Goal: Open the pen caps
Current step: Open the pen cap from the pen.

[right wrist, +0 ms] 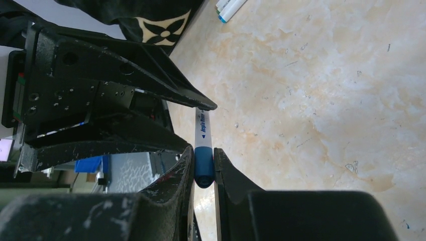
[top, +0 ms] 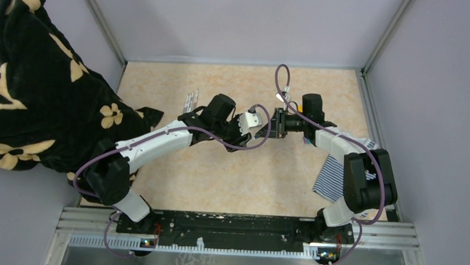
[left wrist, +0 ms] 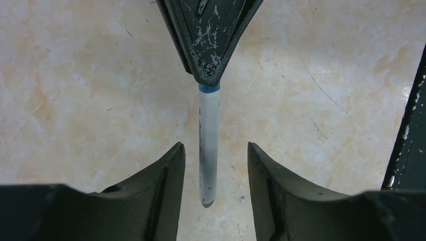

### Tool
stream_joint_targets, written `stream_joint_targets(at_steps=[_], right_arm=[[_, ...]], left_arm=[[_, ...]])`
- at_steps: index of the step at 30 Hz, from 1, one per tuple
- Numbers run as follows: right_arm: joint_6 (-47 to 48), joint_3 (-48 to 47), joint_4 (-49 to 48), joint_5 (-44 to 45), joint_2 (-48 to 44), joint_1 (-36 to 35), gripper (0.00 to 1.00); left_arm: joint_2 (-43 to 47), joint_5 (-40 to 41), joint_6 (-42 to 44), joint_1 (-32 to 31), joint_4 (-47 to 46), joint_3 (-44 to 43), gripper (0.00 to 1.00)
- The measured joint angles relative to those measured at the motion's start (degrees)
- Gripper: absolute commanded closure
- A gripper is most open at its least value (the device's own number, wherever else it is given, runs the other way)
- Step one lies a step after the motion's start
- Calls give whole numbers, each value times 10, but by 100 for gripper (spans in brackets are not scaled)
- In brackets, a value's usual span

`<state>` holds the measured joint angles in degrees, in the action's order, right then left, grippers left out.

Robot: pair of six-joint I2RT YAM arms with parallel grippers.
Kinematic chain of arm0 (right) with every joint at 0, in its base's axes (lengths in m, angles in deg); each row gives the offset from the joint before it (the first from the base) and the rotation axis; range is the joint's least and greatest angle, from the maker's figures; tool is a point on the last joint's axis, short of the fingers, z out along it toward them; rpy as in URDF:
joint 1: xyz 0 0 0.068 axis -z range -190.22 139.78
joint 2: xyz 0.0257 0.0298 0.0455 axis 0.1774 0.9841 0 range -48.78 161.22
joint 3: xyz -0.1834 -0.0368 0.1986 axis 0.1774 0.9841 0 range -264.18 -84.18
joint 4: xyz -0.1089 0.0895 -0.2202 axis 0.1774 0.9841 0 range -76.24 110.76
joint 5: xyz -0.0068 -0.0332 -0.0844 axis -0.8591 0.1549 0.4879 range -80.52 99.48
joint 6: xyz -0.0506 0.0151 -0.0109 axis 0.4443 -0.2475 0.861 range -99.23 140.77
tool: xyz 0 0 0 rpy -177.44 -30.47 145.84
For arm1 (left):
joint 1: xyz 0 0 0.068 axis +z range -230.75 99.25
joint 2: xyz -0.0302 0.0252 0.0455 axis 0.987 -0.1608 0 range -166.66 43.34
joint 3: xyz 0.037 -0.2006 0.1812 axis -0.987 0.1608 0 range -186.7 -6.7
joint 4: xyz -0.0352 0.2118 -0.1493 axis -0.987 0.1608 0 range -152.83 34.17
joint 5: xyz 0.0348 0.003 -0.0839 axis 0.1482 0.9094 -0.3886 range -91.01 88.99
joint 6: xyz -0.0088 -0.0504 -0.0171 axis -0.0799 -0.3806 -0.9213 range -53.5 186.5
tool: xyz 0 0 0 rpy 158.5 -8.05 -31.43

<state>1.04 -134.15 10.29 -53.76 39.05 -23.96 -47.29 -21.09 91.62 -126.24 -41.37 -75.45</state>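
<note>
Two robot grippers meet tip to tip above the table, a single marker pen (left wrist: 208,135) spanning the gap between them. The right gripper (right wrist: 203,150) has its jaws clamped on the pen's dark blue cap (right wrist: 203,170), which is pinched squarely between the two fingertips and sits on the end of the white barrel. The left gripper (left wrist: 215,148) stands with its jaws parted. The barrel runs down the middle of the opening with a clear gap to each finger, its free end reaching in just past the fingertips.

Beneath both sets of jaws lies a beige, marbled tabletop (top: 218,180), enclosed by plain lilac-grey walls (top: 238,23). A black floral blanket (top: 34,97) hangs over the wall on the left gripper's side, well clear of the jaws. A blue-and-white striped cloth (top: 332,177) lies behind the right gripper, beside that arm. A small cluster of spare pens (top: 190,100) rests on the table behind the left gripper, apart from both jaws.
</note>
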Motion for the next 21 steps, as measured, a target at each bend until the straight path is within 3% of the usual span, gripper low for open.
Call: stream_joint_targets(at_steps=[6,11,16,19,21], right_arm=[[-4,0,-12,-12,0,0,100],[-17,0,-30,-29,0,0,100],[-23,0,-40,-38,0,0,100],[-24,0,-39,-42,0,0,100],[-24,0,-38,-42,0,0,100]], left_arm=[[-1,-10,0,-1,0,0,44],[-11,-12,0,-2,0,0,52],[-17,-12,0,-2,1,0,74],[-17,-8,0,-2,1,0,98],[-17,-4,-2,-1,0,0,100]])
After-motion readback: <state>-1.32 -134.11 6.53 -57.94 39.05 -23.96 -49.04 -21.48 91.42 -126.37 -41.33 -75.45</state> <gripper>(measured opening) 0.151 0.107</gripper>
